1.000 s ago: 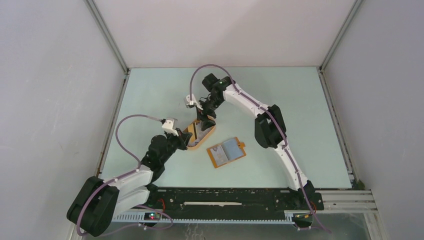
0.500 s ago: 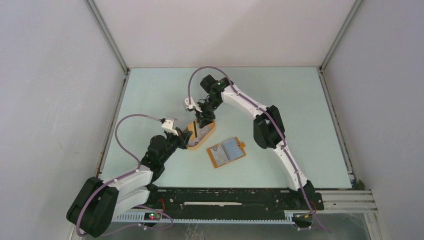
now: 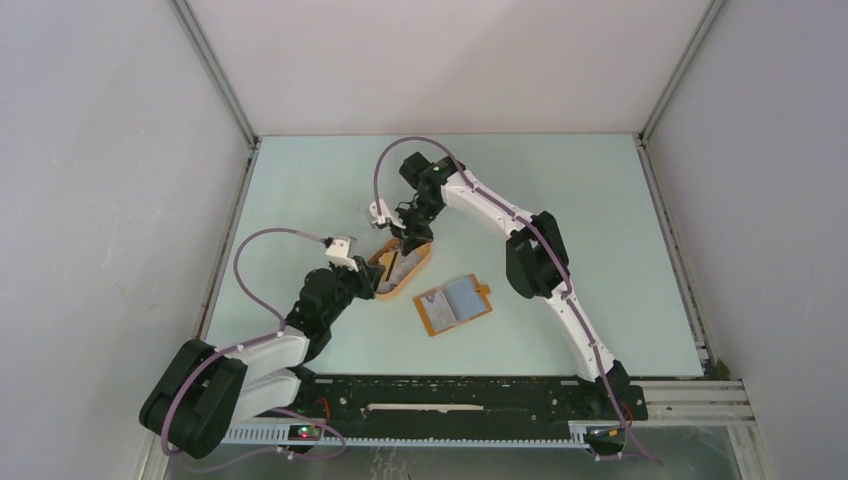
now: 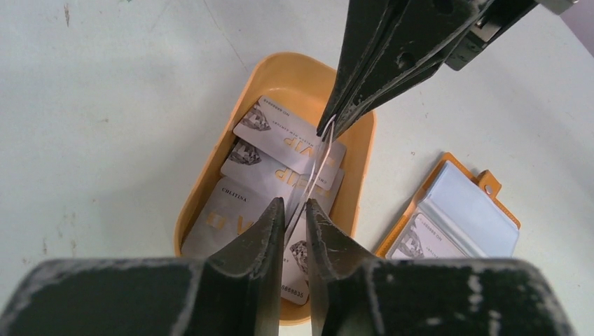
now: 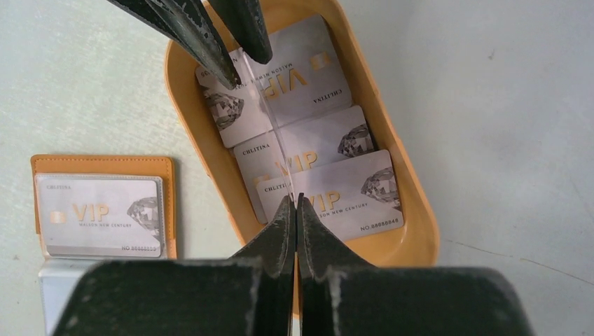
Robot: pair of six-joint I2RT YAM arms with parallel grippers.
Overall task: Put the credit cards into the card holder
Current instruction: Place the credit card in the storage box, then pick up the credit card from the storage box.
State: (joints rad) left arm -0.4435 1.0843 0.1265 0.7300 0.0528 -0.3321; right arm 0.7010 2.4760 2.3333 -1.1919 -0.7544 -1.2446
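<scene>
card holder (image 3: 453,305): lying open beside tray, one credit card (image 5: 98,217) in a slot.
left gripper (image 4: 294,204): released, jaws slightly parted around near edge of upright credit card (image 4: 314,168).
tray (image 4: 294,70): three loose credit cards (image 5: 329,189) flat inside.
right gripper (image 5: 294,203): clamped on upright credit card's far edge.

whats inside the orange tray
Three credit cards lie flat and overlapping in the tray. A fourth card stands on edge above them, pinched by the right fingers. Anything beneath the stack is covered.
</scene>
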